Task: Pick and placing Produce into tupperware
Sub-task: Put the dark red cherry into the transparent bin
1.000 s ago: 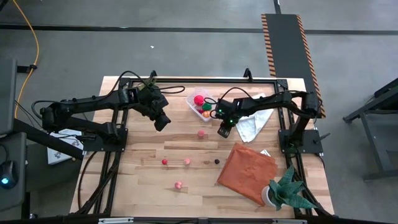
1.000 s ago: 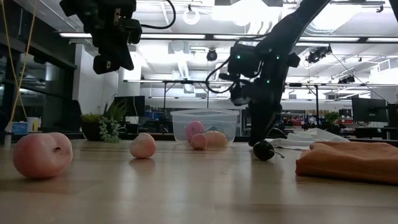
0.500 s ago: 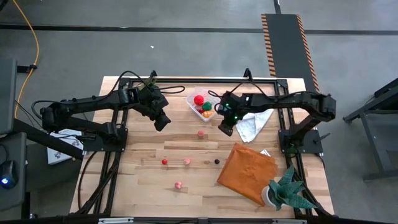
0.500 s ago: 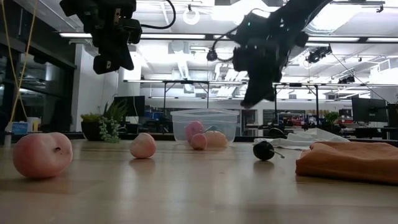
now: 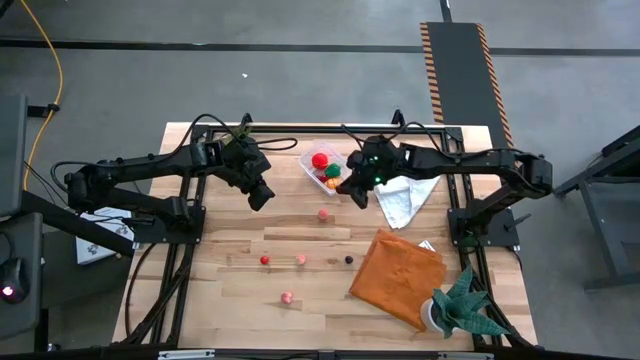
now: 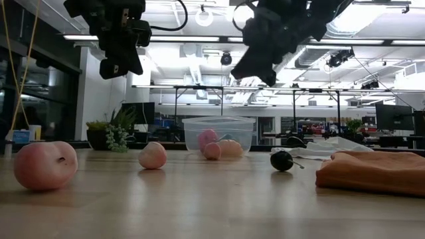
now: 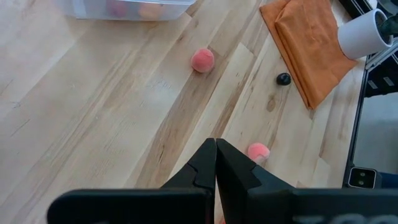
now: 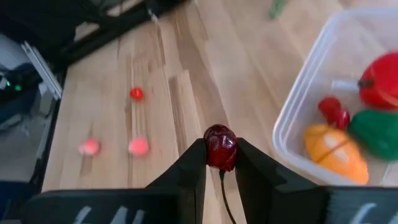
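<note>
My right gripper (image 5: 351, 192) hangs above the table just by the near right corner of the tupperware (image 5: 325, 166) and is shut on a small dark red fruit (image 8: 221, 147). The clear tupperware holds red, green and orange produce (image 8: 359, 121). My left gripper (image 5: 260, 198) is shut and empty, raised over the table left of the tupperware. Loose produce lies on the wood: a pink piece (image 5: 323, 213), a red one (image 5: 265, 260), a pink one (image 5: 300, 259), a dark one (image 5: 349, 259) and another pink one (image 5: 287, 297). My right gripper pinches the dark red fruit by its round body (image 8: 221, 138) between the two fingertips, one on each side. Its thin stem (image 8: 225, 190) trails back between the fingers. The fruit is lifted clear of the table.
A white cloth (image 5: 405, 198) lies right of the tupperware, under the right arm. An orange cloth (image 5: 396, 276) and a potted plant (image 5: 461, 311) take up the near right part of the table. Bare wood stretches between the loose pieces.
My right gripper has risen from the table top and moved toward the far left, up to the tupperware's corner, carrying the dark red fruit with it. The left arm has kept still.
</note>
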You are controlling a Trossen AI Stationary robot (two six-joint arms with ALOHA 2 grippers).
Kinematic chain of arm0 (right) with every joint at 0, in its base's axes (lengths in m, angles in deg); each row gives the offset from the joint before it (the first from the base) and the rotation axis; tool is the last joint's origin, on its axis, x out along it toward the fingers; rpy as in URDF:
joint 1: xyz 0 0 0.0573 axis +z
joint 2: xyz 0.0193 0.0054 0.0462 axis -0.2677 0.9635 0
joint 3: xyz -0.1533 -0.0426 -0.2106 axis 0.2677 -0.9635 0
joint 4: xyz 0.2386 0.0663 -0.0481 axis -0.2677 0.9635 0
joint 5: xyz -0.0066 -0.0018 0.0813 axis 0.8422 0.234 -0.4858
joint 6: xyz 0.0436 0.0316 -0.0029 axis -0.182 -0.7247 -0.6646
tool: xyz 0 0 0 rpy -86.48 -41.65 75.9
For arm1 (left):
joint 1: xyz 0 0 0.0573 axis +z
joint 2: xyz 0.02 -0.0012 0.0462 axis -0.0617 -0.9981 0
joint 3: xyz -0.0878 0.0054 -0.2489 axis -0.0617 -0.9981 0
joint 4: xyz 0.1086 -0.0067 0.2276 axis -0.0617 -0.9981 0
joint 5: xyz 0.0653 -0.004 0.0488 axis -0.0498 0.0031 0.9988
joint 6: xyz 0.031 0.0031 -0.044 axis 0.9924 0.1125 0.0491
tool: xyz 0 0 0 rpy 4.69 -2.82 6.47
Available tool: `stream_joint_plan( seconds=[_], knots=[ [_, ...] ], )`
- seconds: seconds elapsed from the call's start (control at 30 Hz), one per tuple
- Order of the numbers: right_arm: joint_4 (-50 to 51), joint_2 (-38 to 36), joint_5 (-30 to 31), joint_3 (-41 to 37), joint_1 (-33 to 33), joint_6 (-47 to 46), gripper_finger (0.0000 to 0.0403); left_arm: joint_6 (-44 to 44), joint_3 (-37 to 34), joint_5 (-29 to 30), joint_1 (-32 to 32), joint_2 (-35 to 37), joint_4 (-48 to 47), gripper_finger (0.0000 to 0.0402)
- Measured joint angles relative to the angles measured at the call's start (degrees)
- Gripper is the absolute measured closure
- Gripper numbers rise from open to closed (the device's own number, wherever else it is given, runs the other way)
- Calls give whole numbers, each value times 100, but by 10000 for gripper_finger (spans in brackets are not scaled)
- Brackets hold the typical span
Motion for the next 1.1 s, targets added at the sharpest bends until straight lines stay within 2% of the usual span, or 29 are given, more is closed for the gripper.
stream_joint_plan(
  seconds=[0.3, 0.6, 0.73, 0.97, 1.1],
  knots=[
    [-815, 0, 284, 1, -179, -160, 345, 0, 0, 1, -1, 0, 0, 401],
    [-890, 71, 280, 148, -586, -260, 345, 0, -1, 1, 0, -2, 0, 401],
    [-444, 323, 276, 598, -612, 36, 345, 0, -1, 3, -1, 0, 0, 401],
    [997, 1122, 327, 1591, -690, 458, 345, 0, -2, 3, 1, -2, 0, 401],
    [1286, 1451, 328, 1894, -792, 466, 345, 0, -2, 3, -1, 0, 0, 401]
  ],
)
